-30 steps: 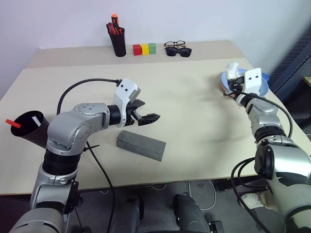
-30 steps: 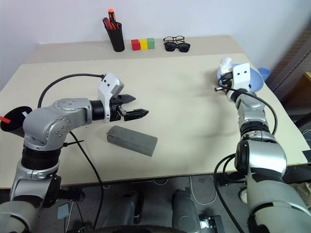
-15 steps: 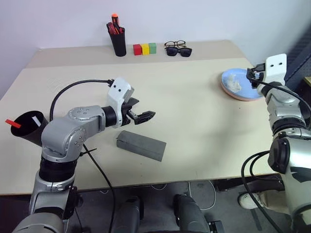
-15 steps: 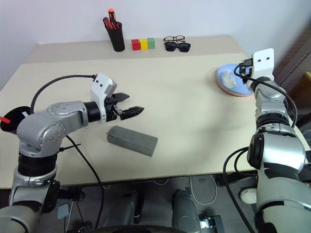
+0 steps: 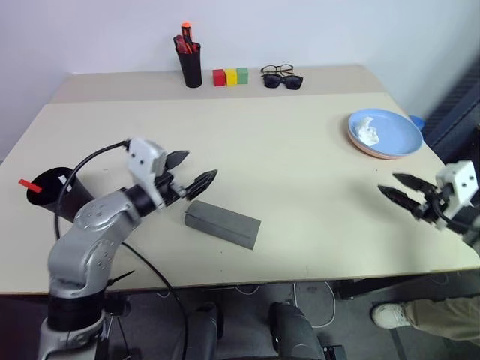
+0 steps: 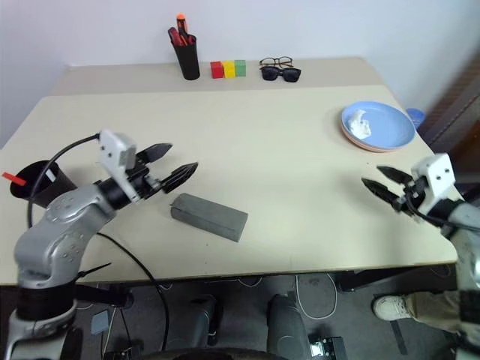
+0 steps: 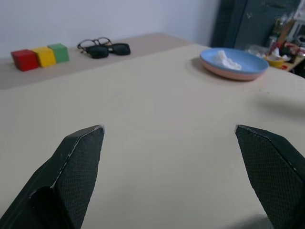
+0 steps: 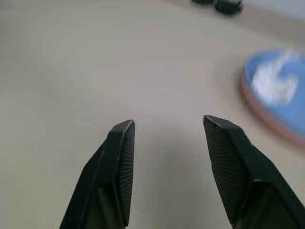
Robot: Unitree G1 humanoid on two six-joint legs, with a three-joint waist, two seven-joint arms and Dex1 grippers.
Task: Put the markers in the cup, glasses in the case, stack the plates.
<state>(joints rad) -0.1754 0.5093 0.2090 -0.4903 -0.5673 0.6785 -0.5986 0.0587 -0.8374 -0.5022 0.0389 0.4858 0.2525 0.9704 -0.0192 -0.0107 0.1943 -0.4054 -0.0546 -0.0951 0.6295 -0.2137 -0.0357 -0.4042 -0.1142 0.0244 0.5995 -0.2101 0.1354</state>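
Note:
The black cup point(image 5: 58, 196) stands at the table's left edge with the red marker point(image 5: 28, 184) and the white marker point(image 5: 64, 190) sticking out of it. Just right of it, my left gripper point(image 5: 201, 165) is open and empty above the table. Below its fingers lies the grey case point(image 5: 222, 223), lid shut. The glasses lie in view at the far edge. The light blue plate point(image 5: 390, 136) sits on the salmon pink plate point(image 7: 228, 74) at the far right, a white crumpled scrap point(image 5: 367, 131) on it. My right gripper point(image 5: 387, 184) is open and empty near the front right edge.
Along the far edge stand a black pen pot with red-orange pens point(image 5: 190, 64), three coloured blocks point(image 5: 230, 76) and two pairs of glasses point(image 5: 283, 77). A black cable loops from my left arm. The beige table point(image 5: 300, 187) lies between the grippers.
My right gripper has let go at the plates and pulled back to the front right edge, open. My left gripper has drawn back to the left, still open.

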